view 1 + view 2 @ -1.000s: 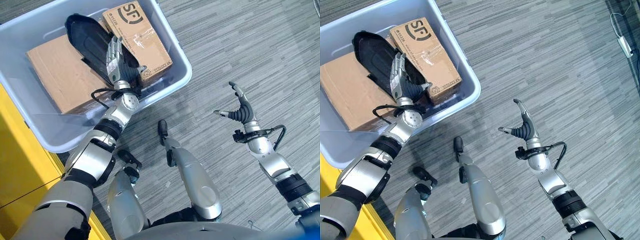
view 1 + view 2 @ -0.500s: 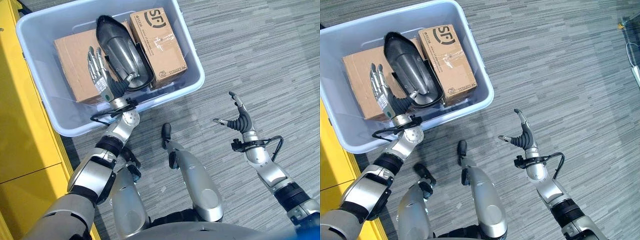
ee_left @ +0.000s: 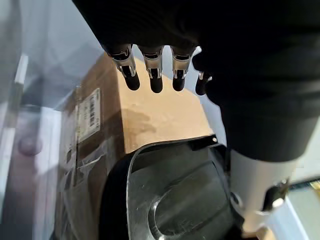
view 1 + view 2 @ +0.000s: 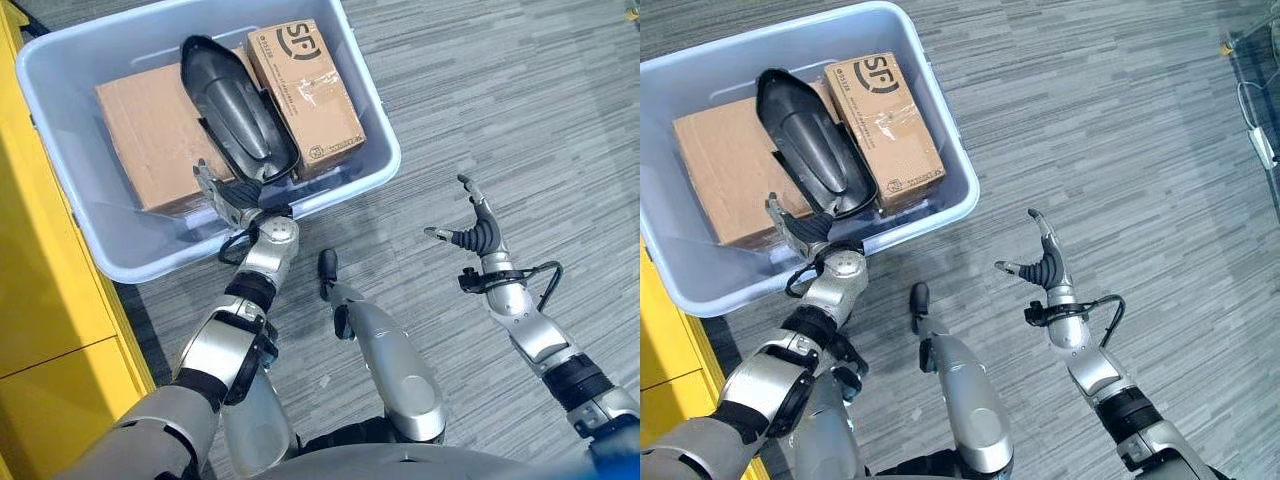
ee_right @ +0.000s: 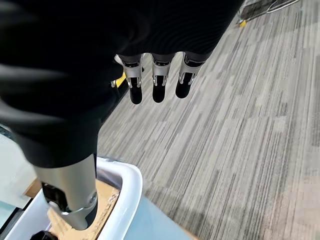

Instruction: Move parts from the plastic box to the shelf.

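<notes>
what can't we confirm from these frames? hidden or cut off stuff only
- Underside of the black part, eye views: it lies on the cardboard boxes.
- Box floor, eye views: covered by cardboard boxes and the plastic box wall.
- Contact between left robot hand and the black part, left wrist view: fingers hang above it, touch unclear.
- Right robot hand: open above the carpet, nothing hidden.

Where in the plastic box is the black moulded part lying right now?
In the left eye view, the black moulded part lies in the plastic box, between the large cardboard box and the smaller printed box, just beyond the left hand.
</notes>
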Controlling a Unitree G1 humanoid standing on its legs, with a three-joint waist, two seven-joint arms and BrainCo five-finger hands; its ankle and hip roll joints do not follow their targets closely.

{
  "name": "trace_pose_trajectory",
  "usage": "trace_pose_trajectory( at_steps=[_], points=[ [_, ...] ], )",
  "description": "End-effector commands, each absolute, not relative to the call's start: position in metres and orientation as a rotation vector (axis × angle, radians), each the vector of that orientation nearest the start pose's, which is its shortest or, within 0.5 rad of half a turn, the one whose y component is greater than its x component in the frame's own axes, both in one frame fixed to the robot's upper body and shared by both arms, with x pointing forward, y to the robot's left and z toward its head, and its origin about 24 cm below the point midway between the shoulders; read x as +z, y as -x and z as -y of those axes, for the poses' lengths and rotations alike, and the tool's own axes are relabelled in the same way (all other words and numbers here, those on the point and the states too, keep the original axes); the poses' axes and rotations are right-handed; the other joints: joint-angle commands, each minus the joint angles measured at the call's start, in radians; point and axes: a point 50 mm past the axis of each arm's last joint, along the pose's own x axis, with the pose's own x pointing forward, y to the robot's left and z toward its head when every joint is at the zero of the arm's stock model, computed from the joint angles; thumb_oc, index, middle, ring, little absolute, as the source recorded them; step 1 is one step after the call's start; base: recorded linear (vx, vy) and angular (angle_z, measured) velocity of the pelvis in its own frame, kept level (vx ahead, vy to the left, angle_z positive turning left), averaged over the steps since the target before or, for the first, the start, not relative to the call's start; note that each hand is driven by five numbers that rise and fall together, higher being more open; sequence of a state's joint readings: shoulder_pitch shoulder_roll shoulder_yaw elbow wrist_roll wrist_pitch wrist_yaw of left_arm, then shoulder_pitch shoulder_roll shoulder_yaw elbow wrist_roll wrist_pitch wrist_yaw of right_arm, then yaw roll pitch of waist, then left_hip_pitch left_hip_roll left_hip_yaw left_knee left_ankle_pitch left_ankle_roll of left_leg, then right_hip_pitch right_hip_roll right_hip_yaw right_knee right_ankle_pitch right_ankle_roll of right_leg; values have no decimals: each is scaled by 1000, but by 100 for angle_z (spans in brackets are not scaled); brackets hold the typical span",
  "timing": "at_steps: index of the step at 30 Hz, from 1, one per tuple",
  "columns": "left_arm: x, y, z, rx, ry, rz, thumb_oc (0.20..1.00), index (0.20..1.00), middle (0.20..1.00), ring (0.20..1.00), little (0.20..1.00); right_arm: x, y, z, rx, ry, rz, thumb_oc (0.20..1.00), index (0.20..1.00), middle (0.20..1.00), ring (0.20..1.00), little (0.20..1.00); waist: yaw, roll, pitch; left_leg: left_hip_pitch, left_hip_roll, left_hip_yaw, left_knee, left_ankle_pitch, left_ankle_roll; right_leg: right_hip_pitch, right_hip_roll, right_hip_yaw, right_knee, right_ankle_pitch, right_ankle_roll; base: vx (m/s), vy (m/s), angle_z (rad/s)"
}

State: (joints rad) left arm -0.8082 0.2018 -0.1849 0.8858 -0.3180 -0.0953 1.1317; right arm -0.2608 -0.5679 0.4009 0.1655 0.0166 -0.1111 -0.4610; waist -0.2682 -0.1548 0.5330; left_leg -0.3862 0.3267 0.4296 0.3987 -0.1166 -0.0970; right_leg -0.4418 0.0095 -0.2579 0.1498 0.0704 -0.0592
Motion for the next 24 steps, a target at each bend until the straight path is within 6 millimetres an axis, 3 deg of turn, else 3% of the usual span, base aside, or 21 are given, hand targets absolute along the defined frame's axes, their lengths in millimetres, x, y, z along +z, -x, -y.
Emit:
trace_pose_trajectory(
  at_steps=[1,9,12,24],
  points=[
    [120,-371,-200,999,-38,52,1000,1000,1000,1000,1000,102,-290,179,-86,498,326,1000,1000,1000,1000,1000,35,-96,-13,-26,136,-11,41,88,-115,-4,-64,-12,114,-139,140,10,-33,-5],
    [115,-379,-202,992,72,-109,1000,1000,1000,1000,1000,110,-295,177,-77,496,331,1000,1000,1000,1000,1000,17,-110,-13,-39,148,-5,49,84,-120,-24,-65,-14,120,-134,140,5,-7,-2],
    [115,-380,-205,979,-36,-110,1000,1000,1000,1000,1000,112,-297,177,-75,497,331,1000,1000,1000,1000,1000,14,-114,-13,-48,151,-5,54,85,-121,-32,-67,-15,124,-132,139,5,1,-1],
    [119,-384,-230,1000,70,-219,1000,1000,1000,1000,1000,120,-301,185,-81,516,331,1000,1000,1000,1000,1000,-9,-123,-13,-89,150,-4,80,67,-119,-80,-71,-1,139,-127,140,19,8,-5]
  ],
)
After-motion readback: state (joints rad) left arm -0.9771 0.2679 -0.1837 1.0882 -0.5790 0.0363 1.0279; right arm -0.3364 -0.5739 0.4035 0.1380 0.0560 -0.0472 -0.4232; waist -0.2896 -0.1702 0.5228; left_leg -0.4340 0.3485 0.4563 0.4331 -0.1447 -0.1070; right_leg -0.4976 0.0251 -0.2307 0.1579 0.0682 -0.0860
